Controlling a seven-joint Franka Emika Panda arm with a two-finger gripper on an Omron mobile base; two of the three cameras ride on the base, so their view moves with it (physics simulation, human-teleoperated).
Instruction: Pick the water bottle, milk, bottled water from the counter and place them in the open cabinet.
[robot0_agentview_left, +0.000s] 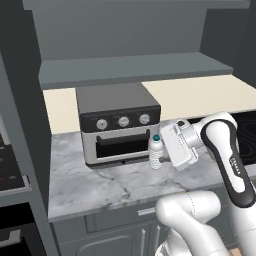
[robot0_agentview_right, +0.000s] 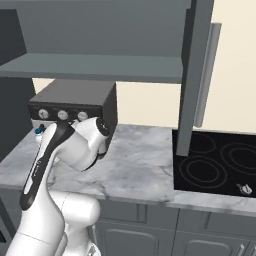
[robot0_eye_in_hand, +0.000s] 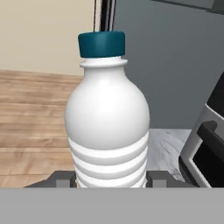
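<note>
The bottled water (robot0_eye_in_hand: 108, 118), whitish and ribbed with a blue-green cap, stands upright between my fingertips (robot0_eye_in_hand: 61, 178). My gripper (robot0_eye_in_hand: 109, 179) is shut on its lower body. In the left base view the bottled water (robot0_agentview_left: 155, 153) is at the counter (robot0_agentview_left: 100, 185), just in front of the toaster oven's right corner, with my gripper (robot0_agentview_left: 164, 150) on it from the right. Its cap (robot0_agentview_right: 38, 131) peeks out behind my arm in the right base view. The open cabinet (robot0_agentview_left: 130, 70) is the dark grey shelf recess above. The water bottle and the milk are out of view.
A grey toaster oven (robot0_agentview_left: 120, 125) with three knobs stands right behind the bottle. A black cooktop (robot0_agentview_right: 215, 165) lies to the right on the counter. A tall dark panel (robot0_agentview_right: 192, 75) hangs down beside the shelf.
</note>
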